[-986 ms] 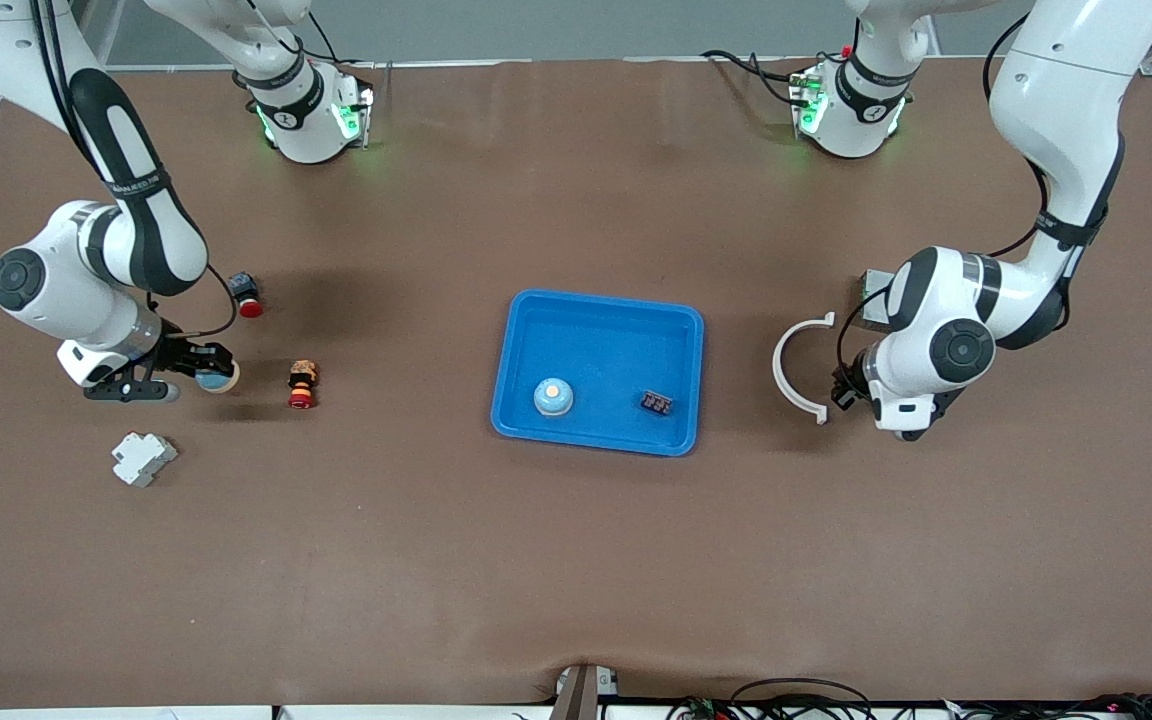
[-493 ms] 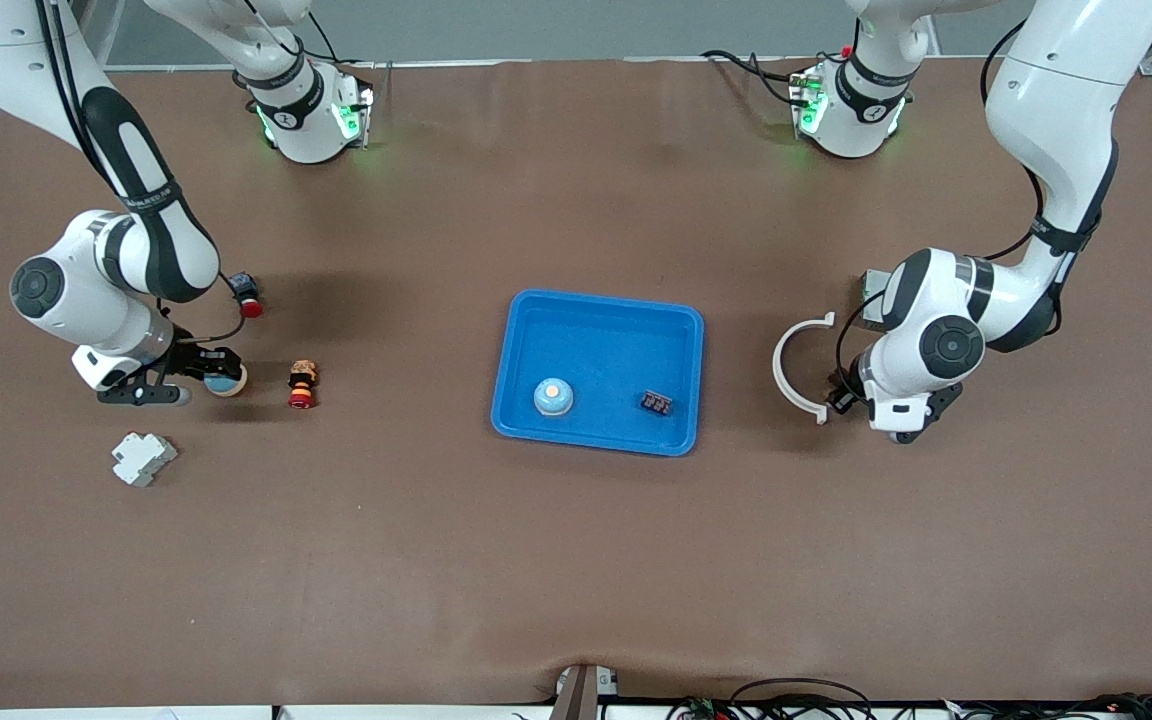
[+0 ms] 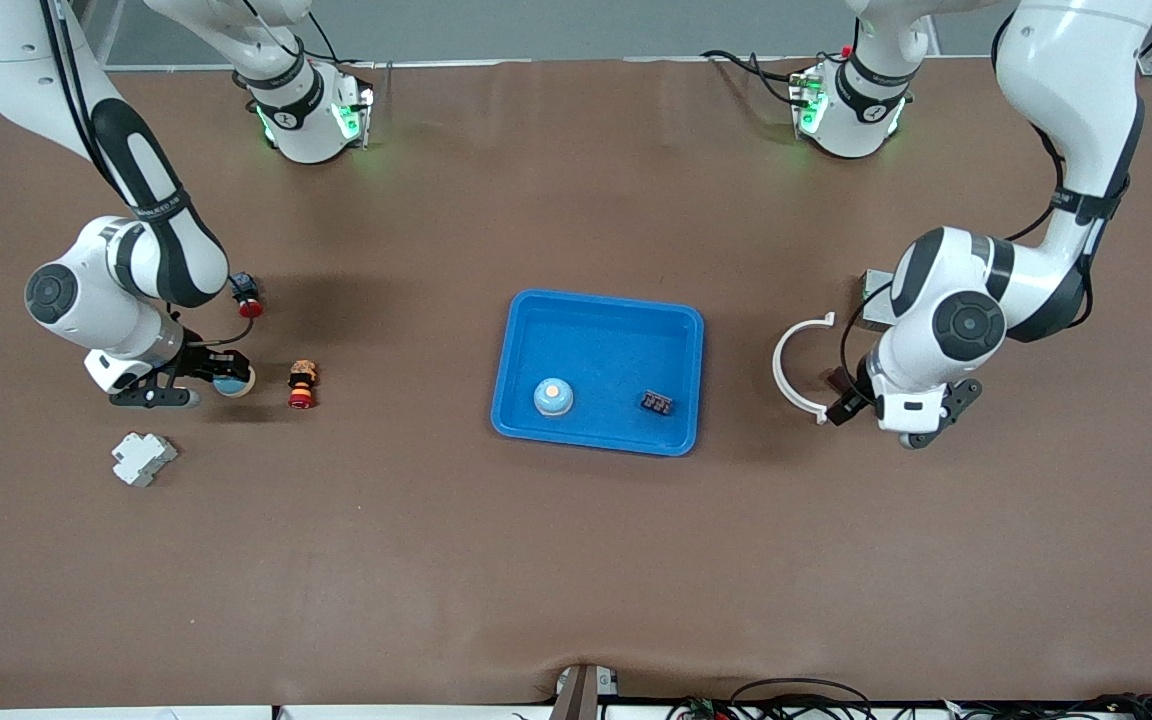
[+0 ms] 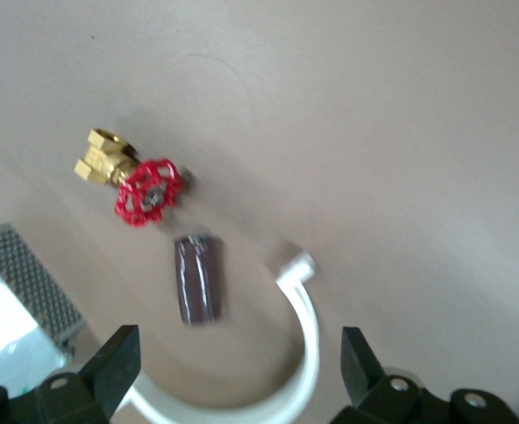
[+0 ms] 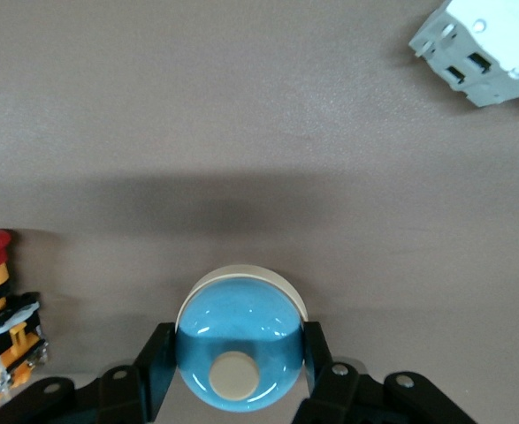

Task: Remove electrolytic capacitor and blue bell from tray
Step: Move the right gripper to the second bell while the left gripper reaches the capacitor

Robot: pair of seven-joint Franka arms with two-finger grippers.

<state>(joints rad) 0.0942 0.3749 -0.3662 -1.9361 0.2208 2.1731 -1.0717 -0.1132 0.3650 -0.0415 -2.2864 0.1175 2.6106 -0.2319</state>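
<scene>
Toward right arm's end of table, right gripper (image 3: pixel 204 377) pinching blue bell (image 5: pixel 240 343) beside red-and-yellow button (image 3: pixel 302 385). Left gripper (image 4: pixel 241 375) hovering spread over brown capacitor (image 4: pixel 196 279) and white arc piece (image 3: pixel 796 366). Blue tray (image 3: pixel 597 308) at table middle holding second bell (image 3: pixel 553 396) and dark block (image 3: pixel 656 403).

1. In the front view the left claw (image 3: pixel 854 398) is mostly hidden under its own wrist, so the capacitor (image 4: pixel 196 279) can only partly be seen there.
2. In the left wrist view the grey mesh box (image 4: pixel 25 284) is cut by the picture's edge.
3. The white ring (image 4: pixel 287 353) is blurred and partly cut.
4. In the right wrist view the white block (image 5: pixel 484 49) is cut at the corner.
</scene>
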